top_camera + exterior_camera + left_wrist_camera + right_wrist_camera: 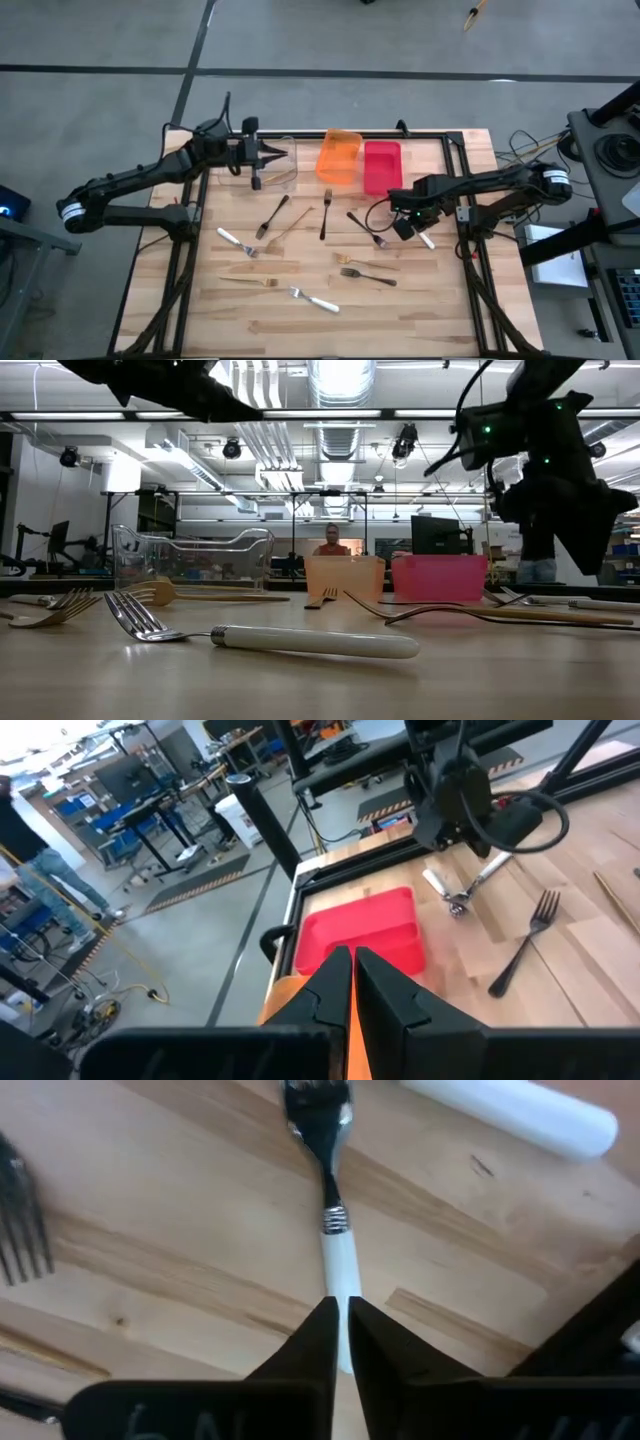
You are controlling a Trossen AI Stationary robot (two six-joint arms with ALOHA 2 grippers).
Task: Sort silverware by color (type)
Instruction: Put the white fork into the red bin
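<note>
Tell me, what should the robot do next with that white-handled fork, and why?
Probably grip it and lift it straight up. The right end effector is just above the white-handled fork, which lies on the wooden table, with none of the bins under it.

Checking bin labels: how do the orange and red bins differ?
The orange bin is translucent and sits nearer the clear bin; the red bin looks opaque and sits nearer the right gripper. Both are rectangular, side by side at the table's far edge; I can see no silverware in either.
</note>
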